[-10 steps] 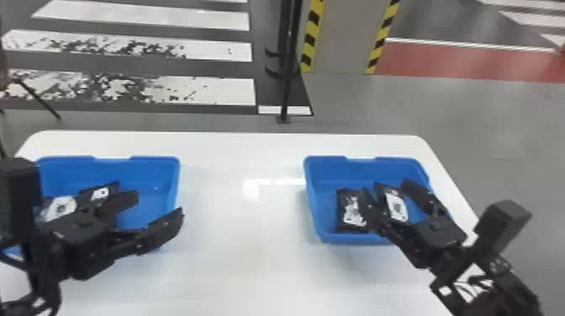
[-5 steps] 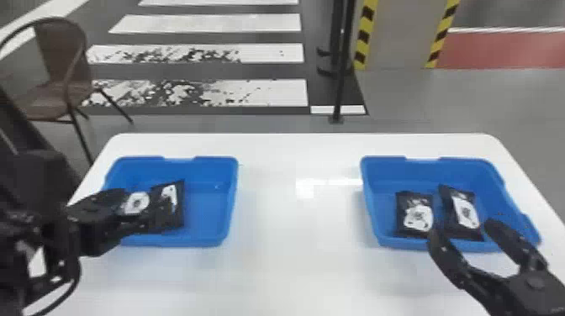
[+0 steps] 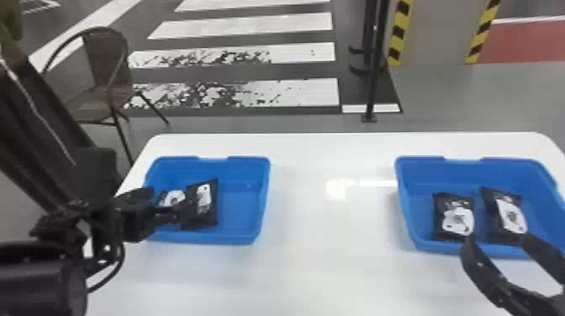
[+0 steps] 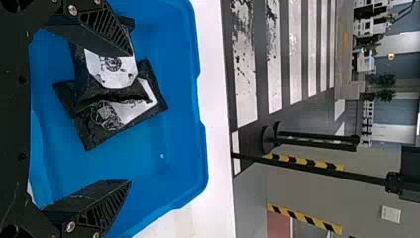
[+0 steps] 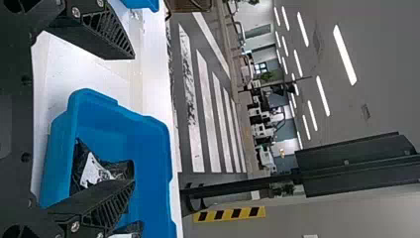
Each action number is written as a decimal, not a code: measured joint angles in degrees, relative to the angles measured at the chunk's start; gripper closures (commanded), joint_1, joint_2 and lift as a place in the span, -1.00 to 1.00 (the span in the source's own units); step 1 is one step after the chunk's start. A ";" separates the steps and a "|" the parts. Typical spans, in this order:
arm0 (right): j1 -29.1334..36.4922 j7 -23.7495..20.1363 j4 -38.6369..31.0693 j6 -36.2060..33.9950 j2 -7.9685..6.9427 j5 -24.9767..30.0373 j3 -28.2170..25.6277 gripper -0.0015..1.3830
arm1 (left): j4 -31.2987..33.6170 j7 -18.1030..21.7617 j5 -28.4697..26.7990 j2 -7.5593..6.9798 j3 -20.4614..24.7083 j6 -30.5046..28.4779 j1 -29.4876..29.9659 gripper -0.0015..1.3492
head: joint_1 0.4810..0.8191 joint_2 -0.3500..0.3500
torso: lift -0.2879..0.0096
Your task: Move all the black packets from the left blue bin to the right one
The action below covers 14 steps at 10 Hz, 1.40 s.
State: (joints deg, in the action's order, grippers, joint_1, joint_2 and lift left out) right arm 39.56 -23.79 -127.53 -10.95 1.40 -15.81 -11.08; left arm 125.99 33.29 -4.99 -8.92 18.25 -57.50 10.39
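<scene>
Two black packets with white labels, one (image 3: 206, 199) partly over the other (image 3: 171, 197), lie in the left blue bin (image 3: 241, 210). At that bin's left side is my left gripper (image 3: 174, 212). In the left wrist view my left gripper (image 4: 130, 116) is open, one finger over the upper packet (image 4: 113, 67); the lower packet (image 4: 124, 111) lies partly under it. The right blue bin (image 3: 424, 180) holds two packets (image 3: 452, 216) (image 3: 508, 214) side by side. Open and without a packet, my right gripper (image 3: 496, 241) is at its front edge; the right wrist view shows this gripper (image 5: 133, 119) too.
Both bins stand on a white table (image 3: 328, 235), with a wide stretch of tabletop between them. Beyond the table are a brown chair (image 3: 99, 84) at the left and a black post (image 3: 372, 84) on the floor.
The head view has turned left, so both bins appear farther right. My left gripper has moved to the left over its bin. From above the right bin's packets, my right gripper has drawn back toward its front edge.
</scene>
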 measured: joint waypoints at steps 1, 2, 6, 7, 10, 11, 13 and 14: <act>-0.25 -0.36 0.34 -0.42 0.00 -0.18 0.05 -0.81 | -1.29 0.00 -0.68 0.00 0.02 -0.20 -0.76 -0.82 | 0.27 0.44 | -0.01; -0.51 -0.64 0.70 -0.77 0.00 -0.39 0.10 -0.81 | -2.21 0.01 -1.24 -0.14 0.03 -0.51 -1.39 -0.82 | 0.27 0.47 | -0.01; -0.98 -1.39 1.93 -2.30 0.00 -1.33 0.11 -0.81 | -12.72 -0.17 -3.56 -0.44 -0.04 0.67 -7.26 -0.79 | 0.27 0.55 | -0.01; -1.10 -1.52 2.13 -2.58 0.00 -1.44 0.11 -0.81 | -15.86 -0.16 -4.30 -0.44 -0.49 1.01 -9.09 -0.79 | 0.27 0.56 | -0.01; -1.57 -2.02 2.82 -3.09 0.00 -1.75 0.11 -0.81 | -24.58 -0.16 -4.84 -1.17 -3.38 1.61 -14.22 -0.57 | 0.27 0.52 | -0.01; -1.71 -2.12 3.03 -3.19 0.00 -1.85 0.11 -0.81 | -26.62 -0.16 -4.81 -1.38 -4.07 1.59 -15.39 -0.24 | 0.27 0.50 | -0.01; -1.87 -2.22 3.37 -3.40 0.00 -2.16 0.12 -0.81 | -28.60 -0.08 -5.28 -1.42 -4.19 -0.01 -16.01 0.33 | 0.27 0.51 | -0.01; -1.88 -2.29 3.63 -3.50 0.00 -2.72 0.12 -0.81 | -28.68 0.53 -6.16 -1.49 -4.45 -0.42 -15.91 0.73 | 0.27 0.51 | -0.01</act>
State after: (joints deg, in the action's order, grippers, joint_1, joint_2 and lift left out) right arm 37.69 -26.08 -123.90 -14.44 1.41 -18.53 -10.96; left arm 97.31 33.82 -11.16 -10.41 13.79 -57.92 -5.51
